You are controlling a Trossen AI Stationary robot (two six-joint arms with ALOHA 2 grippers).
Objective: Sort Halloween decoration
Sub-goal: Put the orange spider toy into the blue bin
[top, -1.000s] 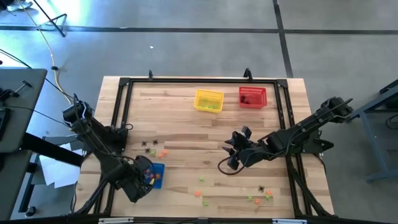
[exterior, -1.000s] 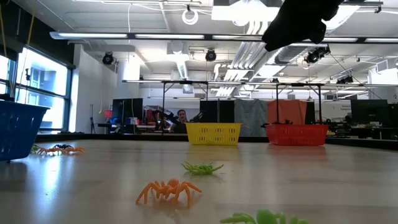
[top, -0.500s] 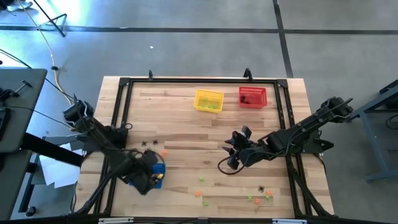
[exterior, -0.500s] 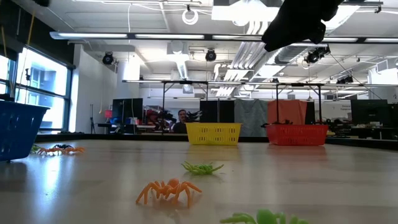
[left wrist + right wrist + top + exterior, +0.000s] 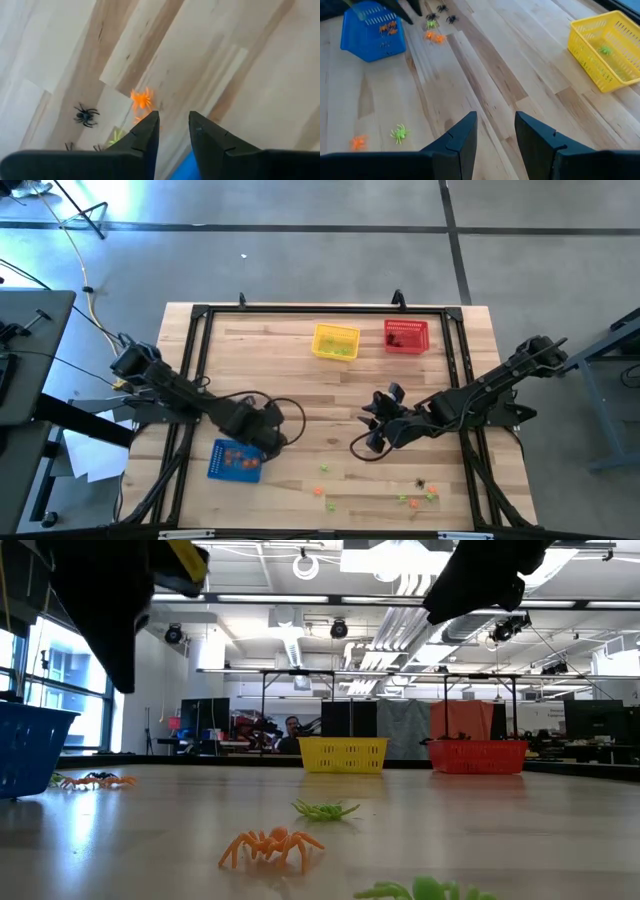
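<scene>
1. Left gripper (image 5: 268,425): hovering over the table (image 5: 300,395) just beside the blue basket (image 5: 236,461), on the side toward the yellow basket (image 5: 335,342). Its wrist view shows the two fingers (image 5: 148,131) parted by a narrow gap with nothing between them.
2. Right gripper (image 5: 493,131): waiting above the table between the blue basket and the red basket (image 5: 406,336); fingers parted, holding nothing.
3. Halloween decoration, loose: an orange spider (image 5: 142,98) lies on the table just ahead of the left gripper's fingertips, with a black spider (image 5: 85,115) and a light green one (image 5: 116,136) near it, all in a small cluster beside the blue basket.
4. Halloween decoration, loose, second group: orange and green spiders (image 5: 318,490) scattered well apart from the blue basket along the near edge of the table; more (image 5: 428,494) lie below the right arm.
5. Halloween decoration, sorted: orange pieces (image 5: 234,459) sit in the blue basket, green ones in the yellow basket, dark ones in the red basket.
6. Step in hand, as judged: the left gripper is between picks, lining up on the cluster.
7. Next move, as judged: lower over the orange spider, straddle its body, close, then carry it to the blue basket. The neighbouring spiders sit close enough to be caught along with it.
</scene>
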